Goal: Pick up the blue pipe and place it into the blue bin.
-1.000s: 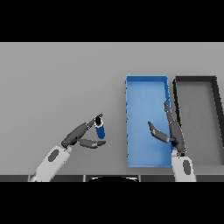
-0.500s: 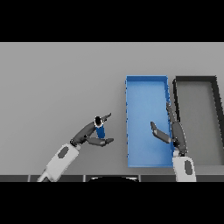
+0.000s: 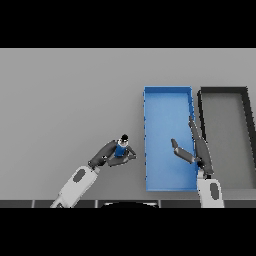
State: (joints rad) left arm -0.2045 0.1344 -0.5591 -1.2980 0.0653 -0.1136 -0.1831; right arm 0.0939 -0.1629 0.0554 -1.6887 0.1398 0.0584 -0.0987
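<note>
The blue pipe (image 3: 120, 148) is a short blue cylinder with a dark top end, and my left hand (image 3: 107, 154) is shut on it, fingers and thumb curled round it. Hand and pipe sit just left of the blue bin (image 3: 167, 100), a long open rectangular tray right of the table's middle. My right hand (image 3: 197, 150) hovers over the bin's near right part, open, with straight fingers and the thumb spread to the left, holding nothing.
A dark grey bin (image 3: 224, 92) of like size stands directly right of the blue one, the two nearly touching. The grey table (image 3: 65, 95) stretches wide to the left and back.
My left hand has carried the pipe to the right, closer to the blue bin's left wall. The right hand has barely shifted.
</note>
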